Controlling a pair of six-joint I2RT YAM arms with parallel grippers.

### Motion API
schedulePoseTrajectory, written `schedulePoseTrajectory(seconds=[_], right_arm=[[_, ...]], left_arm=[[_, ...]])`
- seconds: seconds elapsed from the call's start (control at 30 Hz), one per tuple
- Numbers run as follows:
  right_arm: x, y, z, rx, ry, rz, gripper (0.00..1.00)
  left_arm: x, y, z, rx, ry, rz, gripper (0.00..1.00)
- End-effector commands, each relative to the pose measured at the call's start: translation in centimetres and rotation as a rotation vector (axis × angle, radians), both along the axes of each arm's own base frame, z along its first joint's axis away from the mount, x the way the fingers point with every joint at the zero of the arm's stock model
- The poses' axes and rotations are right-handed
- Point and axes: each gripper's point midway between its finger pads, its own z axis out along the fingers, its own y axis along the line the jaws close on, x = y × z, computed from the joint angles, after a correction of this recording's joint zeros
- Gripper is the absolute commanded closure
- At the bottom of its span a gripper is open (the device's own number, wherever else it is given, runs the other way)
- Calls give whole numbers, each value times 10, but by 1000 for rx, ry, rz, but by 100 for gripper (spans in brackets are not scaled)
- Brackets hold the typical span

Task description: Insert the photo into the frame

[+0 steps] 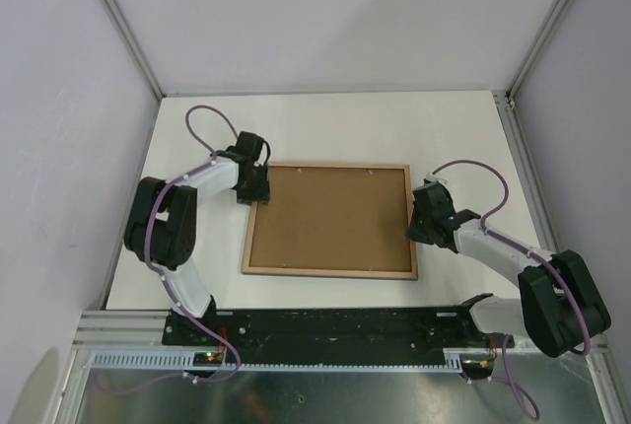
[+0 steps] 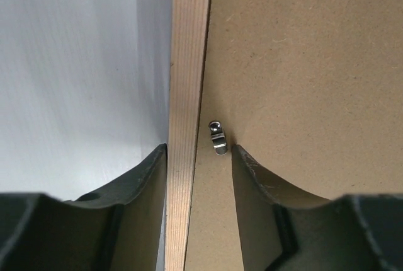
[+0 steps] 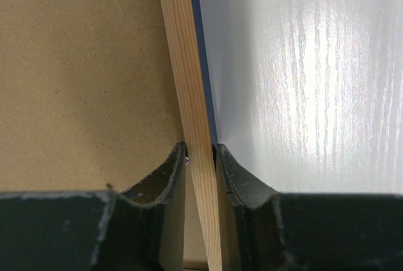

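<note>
The frame (image 1: 330,271) lies back side up on the white table, its light wood rim around a brown backing board (image 1: 330,217). The photo is hidden. My left gripper (image 1: 254,192) is at the frame's left rim near the far corner. In the left wrist view it (image 2: 199,151) is open, its fingers straddling the wood rim (image 2: 186,63) and a small metal clip (image 2: 217,138) without pinching. My right gripper (image 1: 414,227) is at the right rim. In the right wrist view it (image 3: 200,151) is shut on the wood rim (image 3: 182,50), whose navy side shows.
The white table (image 1: 325,128) is bounded by grey walls behind and at both sides. A black rail (image 1: 335,325) runs along the near edge by the arm bases. The backing board also shows in the left wrist view (image 2: 302,63) and the right wrist view (image 3: 82,63).
</note>
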Motion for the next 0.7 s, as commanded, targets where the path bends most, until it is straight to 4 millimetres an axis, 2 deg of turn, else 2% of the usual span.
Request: schedulePoseTrajectory(seconds=[0.0, 0.17, 0.3, 0.47, 0.67], right_arm=[[5, -1, 9, -8, -28, 6, 100], [5, -2, 9, -7, -29, 7, 100], [5, -3, 10, -8, -30, 5, 100], [5, -4, 10, -10, -30, 4, 100], [5, -2, 11, -2, -32, 9, 100]], left_arm=[[5, 10, -7, 49, 0, 31, 57], [6, 15, -8, 51, 5, 41, 78], [7, 14, -9, 47, 9, 43, 91], [7, 12, -12, 35, 20, 43, 98], [4, 10, -13, 23, 28, 50, 100]])
